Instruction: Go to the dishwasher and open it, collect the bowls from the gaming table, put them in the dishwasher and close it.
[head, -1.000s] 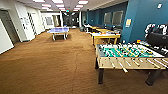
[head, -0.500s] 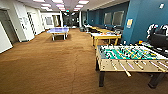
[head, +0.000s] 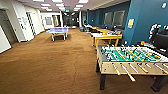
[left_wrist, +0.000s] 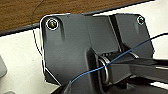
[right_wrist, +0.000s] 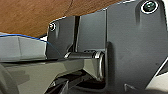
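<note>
The gaming table (head: 107, 36), with a pale top and a yellow rim, stands at mid-distance on the right, beyond the foosball table. Small orange-red specks (head: 104, 33) lie on it, too small to tell whether they are bowls. The dishwasher is out of view. In the left wrist view the robot's dark plate (left_wrist: 75, 47) hangs over a white surface, with a blue cable across it. The right wrist view has the same kind of plate (right_wrist: 130, 45) over brown carpet.
A foosball table (head: 130, 58) with a green field and rods stands close at the right. A blue table-tennis table (head: 58, 31) is far ahead on the left. Yellow wood tables (head: 101, 30) line the blue right wall. Brown carpet (head: 50, 65) spreads ahead.
The foosball table has grown and slid down in the picture, so the camera has moved forward. Nothing in the room has moved.
</note>
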